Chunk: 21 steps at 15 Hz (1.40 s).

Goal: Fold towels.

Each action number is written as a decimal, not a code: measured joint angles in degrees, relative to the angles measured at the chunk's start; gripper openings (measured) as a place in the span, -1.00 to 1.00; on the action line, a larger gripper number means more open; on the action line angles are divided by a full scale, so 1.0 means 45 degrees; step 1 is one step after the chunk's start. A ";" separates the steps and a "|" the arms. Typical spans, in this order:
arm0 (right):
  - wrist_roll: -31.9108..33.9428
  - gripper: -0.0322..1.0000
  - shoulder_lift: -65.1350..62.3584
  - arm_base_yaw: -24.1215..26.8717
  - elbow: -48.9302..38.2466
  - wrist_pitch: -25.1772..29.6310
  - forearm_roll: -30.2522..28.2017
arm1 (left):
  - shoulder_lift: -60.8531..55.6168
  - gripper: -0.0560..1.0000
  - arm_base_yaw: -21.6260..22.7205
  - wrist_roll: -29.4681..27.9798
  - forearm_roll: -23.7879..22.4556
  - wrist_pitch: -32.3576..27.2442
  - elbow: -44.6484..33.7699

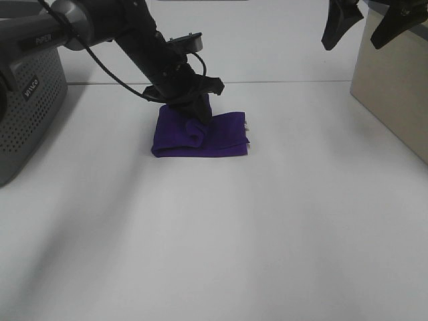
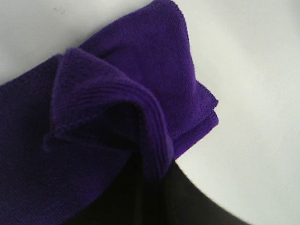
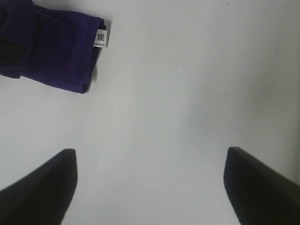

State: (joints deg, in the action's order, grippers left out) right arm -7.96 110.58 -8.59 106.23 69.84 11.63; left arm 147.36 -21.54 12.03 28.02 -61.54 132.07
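The deep purple towel (image 1: 224, 139) lies folded into a rectangle on the white table (image 1: 214, 234), with its small white tag (image 1: 248, 125) at its right edge. My left gripper (image 1: 199, 120) is down on the towel's left half and shut on a raised fold of it. In the left wrist view the lifted hemmed edge of the towel (image 2: 108, 89) curls over a dark fingertip (image 2: 164, 201). My right gripper (image 1: 368, 30) hangs open and empty high at the back right. The right wrist view shows its open gripper (image 3: 150, 187), the towel (image 3: 56, 51) and the tag (image 3: 101, 38).
A grey perforated basket (image 1: 27, 100) stands at the left edge. A beige box (image 1: 391, 87) stands at the right edge. The left arm and its cable (image 1: 120, 80) reach in from the back left.
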 joint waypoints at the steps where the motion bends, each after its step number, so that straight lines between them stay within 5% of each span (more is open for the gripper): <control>1: 0.0013 0.67 -0.0076 0.0000 0.0000 0.0000 0.0000 | 0.0102 -0.84 -0.0089 -0.0076 0.0000 0.0038 0.0076; 4: 0.0025 0.67 -0.0153 0.0000 0.0000 0.0000 0.0166 | 0.0191 -0.57 -0.0395 -0.0013 0.0738 0.0815 0.0115; 7: 0.0025 0.67 -0.0153 0.0000 0.0000 0.0000 0.0382 | 0.0216 0.19 -0.0649 0.0484 0.2063 0.1273 0.0140; 14: 0.0051 0.67 -0.0204 0.0000 0.0000 0.0000 0.0458 | -0.0624 0.32 -0.0471 0.1706 0.1821 0.1031 0.2037; 15: 0.0051 0.67 -0.0522 0.0000 0.0000 0.0000 0.0611 | -0.0853 0.32 0.0025 0.1311 -0.0357 0.0025 0.3412; 16: 0.0051 0.67 -0.0611 0.0000 0.0000 0.0000 0.0611 | -0.0955 0.32 0.0204 0.0968 -0.1171 -0.0318 0.3718; 20: 0.0076 0.67 -0.0700 0.0000 0.0000 0.0000 0.0624 | -0.1655 0.32 0.1515 -0.2674 -0.7232 -0.1719 0.4278; 21: 0.0064 0.67 -0.0700 0.0000 0.0000 0.0000 0.0624 | -0.1732 0.32 0.1846 -0.3132 -0.7550 -0.1757 0.4278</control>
State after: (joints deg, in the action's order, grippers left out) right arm -7.68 107.43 -8.59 106.23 69.84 14.44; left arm 139.57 -13.24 -2.06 -5.96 -69.44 151.32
